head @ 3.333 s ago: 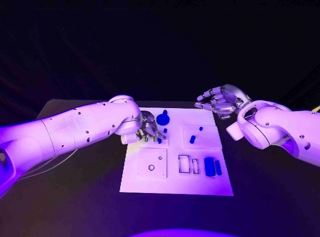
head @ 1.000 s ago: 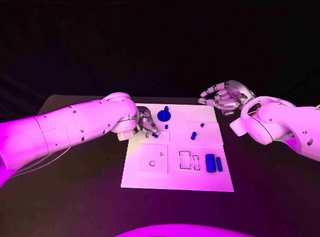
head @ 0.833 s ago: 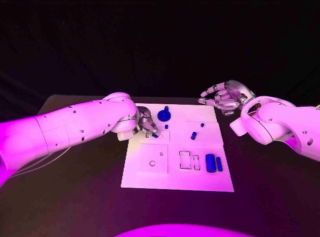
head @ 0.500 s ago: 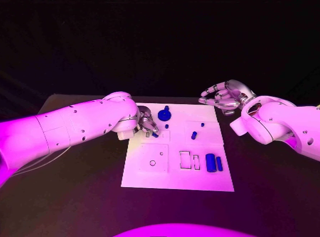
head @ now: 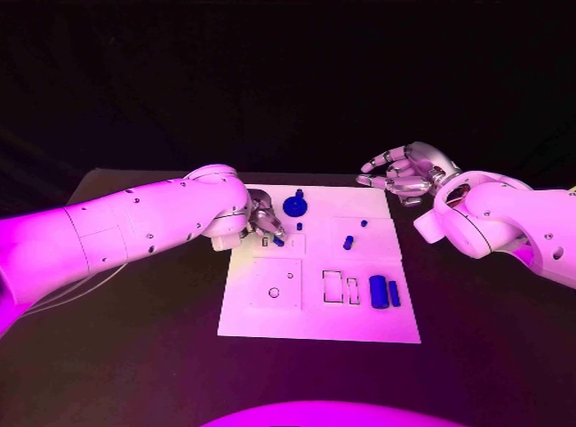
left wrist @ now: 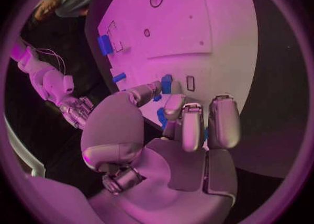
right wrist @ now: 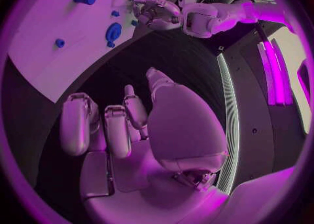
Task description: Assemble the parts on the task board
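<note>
Left robot hand pinches a small blue part over the task board's far-left corner, w/ insertion apparently underway. Right robot hand hovers off the board's far-right corner, fingers apart, empty. Next: probably seat the part square in its slot.

R hand maybe slightly higher
</note>
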`<state>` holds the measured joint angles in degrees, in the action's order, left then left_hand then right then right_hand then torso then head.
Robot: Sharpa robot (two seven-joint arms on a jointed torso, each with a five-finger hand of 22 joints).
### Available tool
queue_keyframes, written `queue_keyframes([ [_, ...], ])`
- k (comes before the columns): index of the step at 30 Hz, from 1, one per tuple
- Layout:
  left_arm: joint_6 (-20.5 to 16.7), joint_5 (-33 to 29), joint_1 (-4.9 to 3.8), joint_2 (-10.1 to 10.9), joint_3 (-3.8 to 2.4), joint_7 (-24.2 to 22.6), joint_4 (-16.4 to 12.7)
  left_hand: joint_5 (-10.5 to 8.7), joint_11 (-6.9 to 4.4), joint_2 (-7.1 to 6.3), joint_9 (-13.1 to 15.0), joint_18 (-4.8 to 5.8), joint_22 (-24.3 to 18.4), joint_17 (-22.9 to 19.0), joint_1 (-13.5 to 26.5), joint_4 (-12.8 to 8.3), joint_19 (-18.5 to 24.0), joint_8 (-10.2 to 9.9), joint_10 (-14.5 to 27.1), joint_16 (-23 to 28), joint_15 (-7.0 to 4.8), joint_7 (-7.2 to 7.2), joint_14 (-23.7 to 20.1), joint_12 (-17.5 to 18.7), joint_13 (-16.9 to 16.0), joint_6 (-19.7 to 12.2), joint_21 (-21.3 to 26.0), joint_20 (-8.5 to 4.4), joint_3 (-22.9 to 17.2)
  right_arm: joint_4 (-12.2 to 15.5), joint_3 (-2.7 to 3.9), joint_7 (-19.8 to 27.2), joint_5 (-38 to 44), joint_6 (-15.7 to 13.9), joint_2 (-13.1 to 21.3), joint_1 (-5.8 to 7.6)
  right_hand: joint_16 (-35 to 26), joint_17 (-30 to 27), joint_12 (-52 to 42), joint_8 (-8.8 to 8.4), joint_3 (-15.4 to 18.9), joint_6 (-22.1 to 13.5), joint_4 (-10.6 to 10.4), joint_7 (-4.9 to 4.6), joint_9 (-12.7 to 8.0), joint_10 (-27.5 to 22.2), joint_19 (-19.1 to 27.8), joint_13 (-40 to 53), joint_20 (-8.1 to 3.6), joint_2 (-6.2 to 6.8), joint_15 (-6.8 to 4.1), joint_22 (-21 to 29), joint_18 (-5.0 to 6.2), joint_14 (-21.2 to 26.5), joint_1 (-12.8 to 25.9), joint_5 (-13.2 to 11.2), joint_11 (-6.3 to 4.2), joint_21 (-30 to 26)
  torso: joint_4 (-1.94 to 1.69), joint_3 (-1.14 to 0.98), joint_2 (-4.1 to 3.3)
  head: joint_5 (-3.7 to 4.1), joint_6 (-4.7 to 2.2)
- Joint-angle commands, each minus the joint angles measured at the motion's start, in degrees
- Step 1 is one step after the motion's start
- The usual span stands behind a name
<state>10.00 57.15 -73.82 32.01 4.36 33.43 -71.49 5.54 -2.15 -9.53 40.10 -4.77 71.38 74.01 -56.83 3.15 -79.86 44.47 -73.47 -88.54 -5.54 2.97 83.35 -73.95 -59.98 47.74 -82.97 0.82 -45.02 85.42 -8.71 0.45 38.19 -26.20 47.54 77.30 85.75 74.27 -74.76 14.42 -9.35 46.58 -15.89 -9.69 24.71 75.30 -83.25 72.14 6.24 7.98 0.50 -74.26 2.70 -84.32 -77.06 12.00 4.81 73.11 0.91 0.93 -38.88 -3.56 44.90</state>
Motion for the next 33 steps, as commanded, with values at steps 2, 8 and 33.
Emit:
queue_keyframes([
  [2, 1.3, 0.2, 0.11, -0.1, 0.09, 0.3, -0.1, 3.81, -1.35, 1.81, 7.6, 1.35, 1.5, 15.4, -0.8, -0.6, -1.4, 6.7, -4.8, -1.1, -0.58, -2.86, 6.5, -1.0, -1.3, 5.9, -1.1, -0.30, -6.3, -0.1, 0.02, 0.1, 0.1, 0.2, -0.1, -0.02, -1.0, 6.4, 0.7, 1.26, -0.4, -0.4, -0.5, 0.14, 0.7, -1.4, 1.4, -0.2, 0.09, -0.37, -0.13, -6.6, 1.29, -3.2, 1.2, 1.3, -0.08, -0.6, -0.05, -0.01, -0.02, -0.02, 0.19],
  [8, 1.9, 0.2, 0.11, -0.1, 0.10, 0.4, 0.0, 3.88, -1.40, 1.78, 7.6, 1.37, 1.6, 15.5, -0.7, -0.6, -1.5, 6.7, -4.9, -1.2, -0.62, -2.94, 6.5, -1.1, -1.4, 6.1, -1.1, -0.35, -6.0, -0.1, 0.02, 0.1, 0.1, 0.2, -0.1, -0.02, -1.0, 6.4, 0.7, 1.26, -0.4, -0.4, -0.5, 0.14, 0.7, -1.4, 1.4, -0.2, 0.09, -0.37, -0.13, -6.6, 1.29, -3.2, 1.2, 1.3, -0.08, -0.6, -0.04, -0.04, 0.00, -0.07, 0.35],
  [33, -3.2, -0.1, 0.16, 0.5, -0.07, -1.1, -1.0, 4.05, -1.67, 2.77, 7.6, 1.44, 2.0, 15.5, -0.8, -0.8, -1.7, 6.5, -5.3, -1.2, -0.81, -3.26, 6.5, -1.2, -1.8, 6.7, -1.2, -0.52, -5.7, -0.2, 0.01, 0.2, 0.1, 0.4, -0.1, -0.02, -1.0, 6.4, 0.7, 1.42, -0.4, -0.5, -0.5, 0.15, 0.8, -1.4, 1.4, -0.3, 0.07, -0.34, -0.15, -6.5, 1.31, -3.2, 1.2, 1.4, -0.10, -0.7, 0.04, 0.02, 0.02, -0.04, 0.36],
])
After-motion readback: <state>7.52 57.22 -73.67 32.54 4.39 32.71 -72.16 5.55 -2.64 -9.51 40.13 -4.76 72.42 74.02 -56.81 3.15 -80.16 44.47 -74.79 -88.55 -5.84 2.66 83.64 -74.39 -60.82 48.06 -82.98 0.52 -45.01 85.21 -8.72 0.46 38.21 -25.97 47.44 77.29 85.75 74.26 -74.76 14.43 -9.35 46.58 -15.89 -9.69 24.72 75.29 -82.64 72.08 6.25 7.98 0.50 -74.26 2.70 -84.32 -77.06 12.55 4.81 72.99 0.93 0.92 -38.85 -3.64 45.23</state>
